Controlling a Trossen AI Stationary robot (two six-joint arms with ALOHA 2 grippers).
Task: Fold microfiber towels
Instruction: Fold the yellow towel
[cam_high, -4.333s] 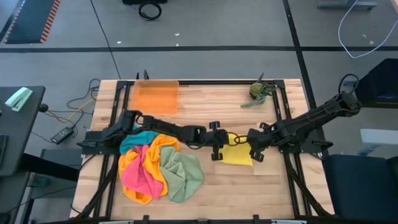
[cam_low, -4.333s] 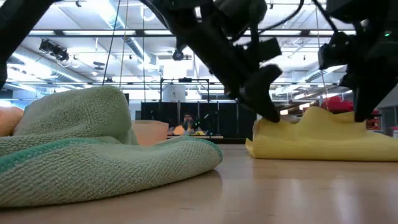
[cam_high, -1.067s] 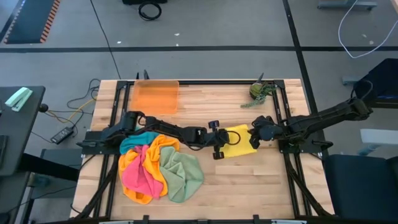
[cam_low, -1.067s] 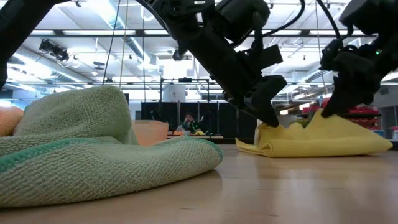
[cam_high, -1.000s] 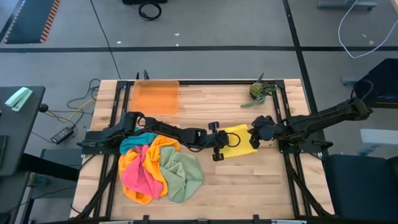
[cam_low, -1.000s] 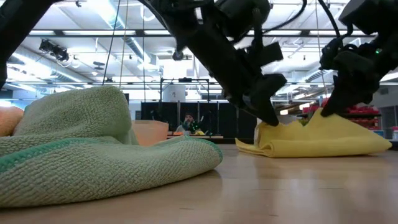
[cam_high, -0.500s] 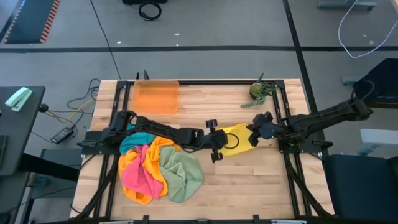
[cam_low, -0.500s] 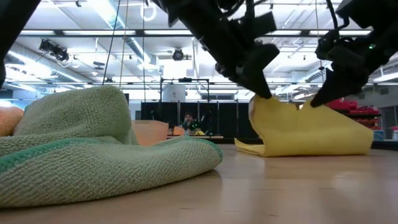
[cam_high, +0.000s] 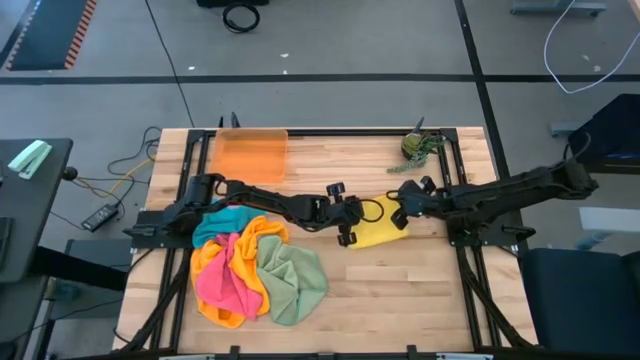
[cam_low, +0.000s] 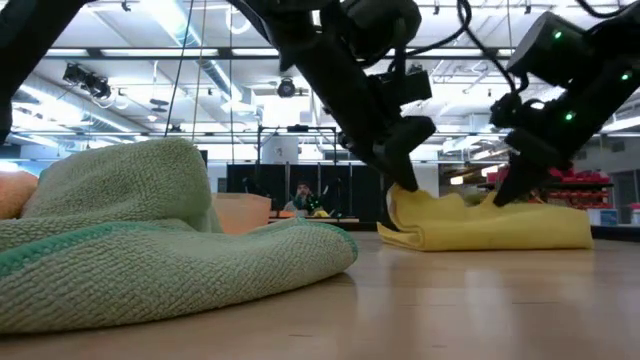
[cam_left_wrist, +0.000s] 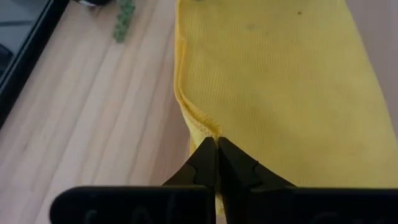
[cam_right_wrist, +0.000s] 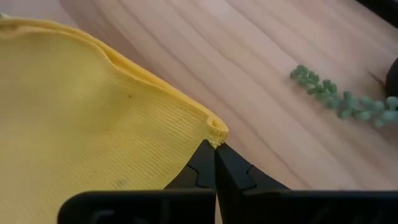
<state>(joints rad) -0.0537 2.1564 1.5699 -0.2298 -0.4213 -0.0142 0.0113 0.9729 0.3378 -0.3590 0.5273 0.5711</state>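
Note:
A yellow microfiber towel (cam_high: 383, 233) lies folded at the table's middle right, its underside on the wood (cam_low: 500, 230). My left gripper (cam_high: 357, 223) is shut on the towel's left end. My right gripper (cam_high: 399, 217) is shut on its right far corner. Both slant down at it in the low view, left (cam_low: 400, 187) and right (cam_low: 503, 197). A heap of sage green (cam_high: 297, 277), orange (cam_high: 262, 240), pink (cam_high: 222, 277) and teal (cam_high: 228, 220) towels lies at the near left. My left gripper pinches the yellow towel's hemmed edge (cam_left_wrist: 200, 123) between its two fingertips, slanting down from the table's left. The pinched bit stands slightly raised; the rest lies on the table. My right gripper pinches the towel's corner (cam_right_wrist: 216, 129) between its fingertips, where two layers show along the edge. It slants down from the table's right. The corner is held just above the wood, and the cloth slopes down from it onto the table.
A translucent orange tray (cam_high: 250, 155) stands at the far left. A small green plant (cam_high: 415, 148) sits at the far right, its strand (cam_right_wrist: 339, 99) trailing on the wood close to my right gripper. Black frame rails (cam_high: 465, 240) run along the table's sides.
Both grippers, having let go and closed again on the yellow towel, raised its held edge, carried it a little toward the table's left and far side, and lowered it a little. The towel's upper layer rose and is still held up at its edge, sloping down onto the lower one.

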